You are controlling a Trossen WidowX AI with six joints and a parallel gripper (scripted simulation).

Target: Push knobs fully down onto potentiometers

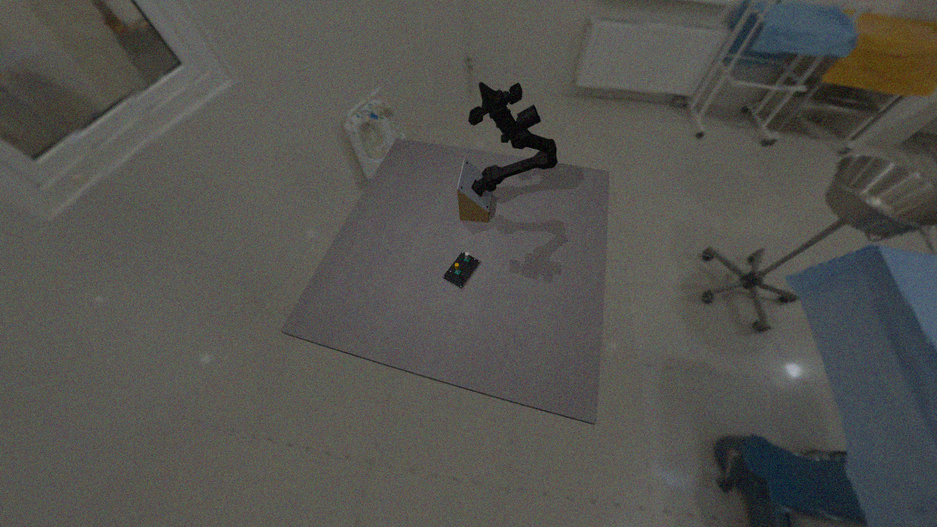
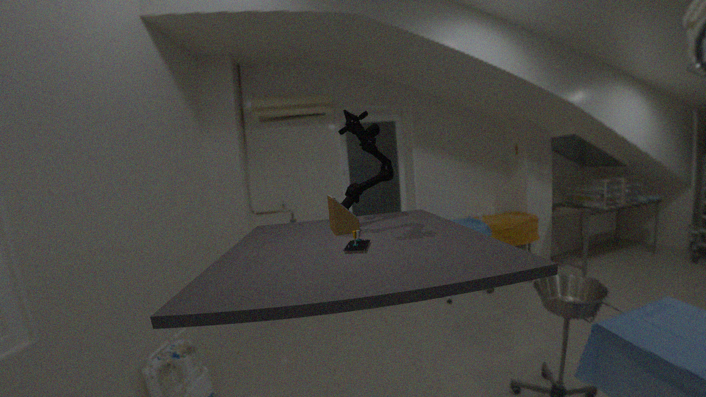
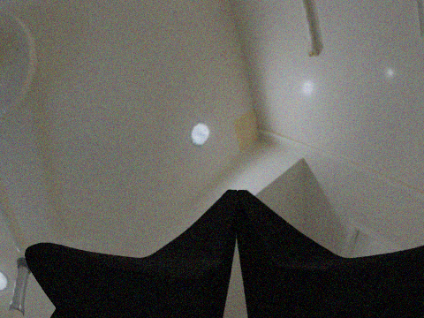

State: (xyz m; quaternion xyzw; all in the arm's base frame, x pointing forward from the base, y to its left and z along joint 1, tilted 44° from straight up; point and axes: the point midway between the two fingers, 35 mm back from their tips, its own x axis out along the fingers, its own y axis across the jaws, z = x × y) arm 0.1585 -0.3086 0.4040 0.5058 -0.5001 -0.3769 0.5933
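Observation:
The dark circuit board (image 1: 453, 280) (image 2: 349, 250) lies on the table (image 1: 405, 314) (image 2: 296, 286). An orange knob (image 1: 456, 264) (image 2: 353, 234) and a white knob (image 1: 466, 253) (image 2: 358, 233) stand up from teal potentiometers on it. The gap under each knob is too small to judge. My gripper (image 1: 482, 85) (image 2: 345, 112) (image 3: 236, 199) is shut and empty, its fingertips together in the wrist view. It is raised high above the table, beyond the board and far from both knobs. The wrist view shows neither board nor knobs.
The arm stands on a wedge-shaped block with wooden sides (image 1: 473, 210) (image 2: 342, 219), behind the board. The arm's shadow falls on the table. A metal bowl on a wheeled stand (image 2: 572, 296) and a blue-draped surface (image 2: 636, 335) are off the table's right side.

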